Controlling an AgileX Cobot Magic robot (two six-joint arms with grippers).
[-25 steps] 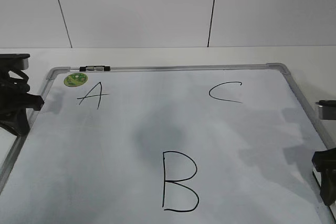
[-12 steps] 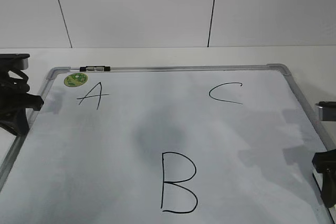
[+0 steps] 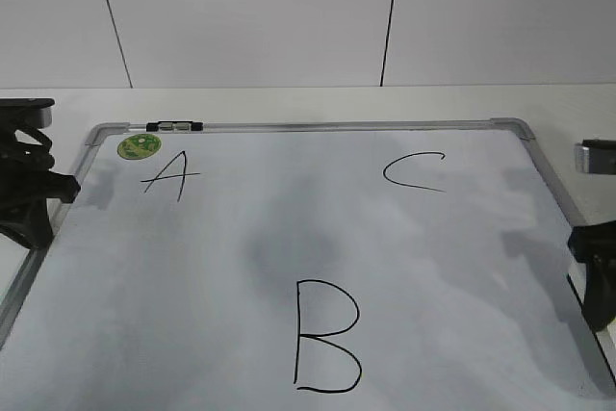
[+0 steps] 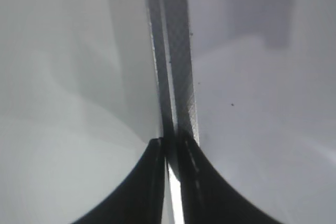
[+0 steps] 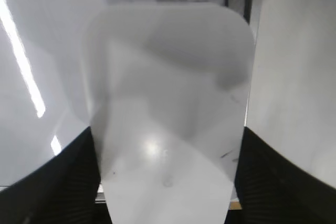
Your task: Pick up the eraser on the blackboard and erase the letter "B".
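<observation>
Between the right gripper's [image 5: 167,182] clamping fingers sits the eraser [image 5: 168,103], a smooth white rounded-rectangular block

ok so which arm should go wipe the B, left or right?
Right. The right wrist view shows the eraser between the right pincer's fingers, apparently gripped. The left pincer is shut and empty over the blackboard's left frame, no nearer the letter "B".
</observation>
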